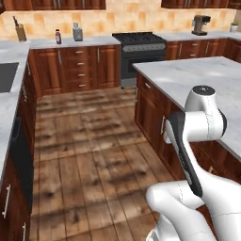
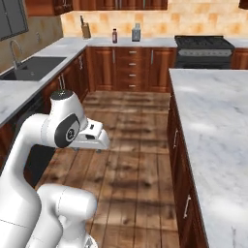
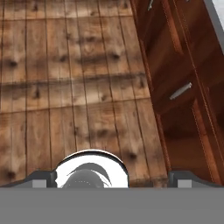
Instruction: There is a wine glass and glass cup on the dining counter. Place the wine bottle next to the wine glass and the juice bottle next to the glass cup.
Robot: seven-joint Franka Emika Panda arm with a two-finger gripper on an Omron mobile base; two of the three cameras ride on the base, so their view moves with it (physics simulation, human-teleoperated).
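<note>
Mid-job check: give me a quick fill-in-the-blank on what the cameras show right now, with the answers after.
1. The juice bottle stands on the back worktop, between the knife block and the ____.
2. The floor under the gripper is made of ____ planks.
3. The sink is set into the worktop on the ____ side of the right base view.
4. The dining counter has a ____ top.

Missing words: stove; wooden; left; marble
</note>
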